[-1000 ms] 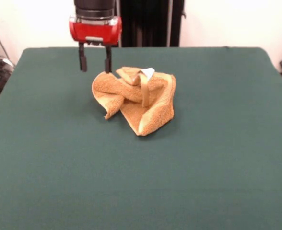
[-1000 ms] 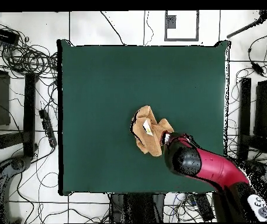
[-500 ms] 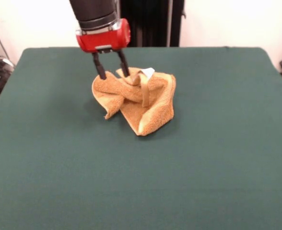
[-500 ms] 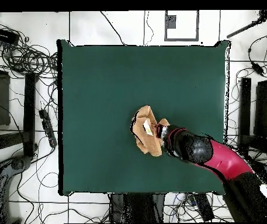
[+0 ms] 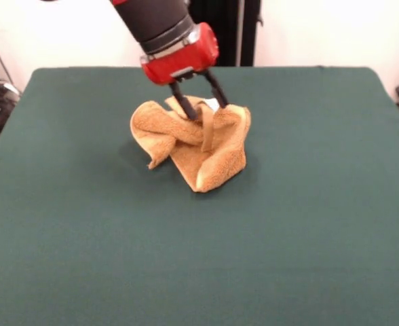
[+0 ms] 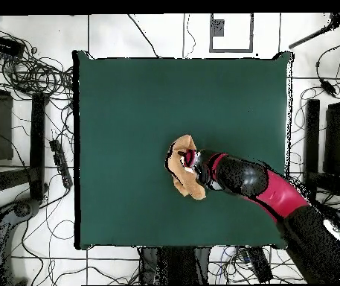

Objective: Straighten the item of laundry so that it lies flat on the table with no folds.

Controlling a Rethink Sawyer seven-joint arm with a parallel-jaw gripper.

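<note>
Reaching down from the upper left of the front view, the red and black arm tilts its tool [image 5: 205, 106] into the top of the crumpled towel [image 5: 193, 146]. The two dark fingers [image 5: 184, 105] are spread apart, released, straddling a raised fold beside the small white tag [image 5: 211, 104], with nothing pinched between them. The orange-tan towel sits in a bunched heap a little above the middle of the frame, slightly left of centre, several flaps folded over one another and a pointed corner toward the bottom. Around it spreads the dark green bench [image 5: 308, 224], bare of anything else. In the overhead view the arm covers the right part of the heap, which lies just below the middle of the green surface. The step in hand looks like taking hold of an upper fold; the next move would call for closing on that ridge, then lifting and drawing it outward to open the cloth.
</note>
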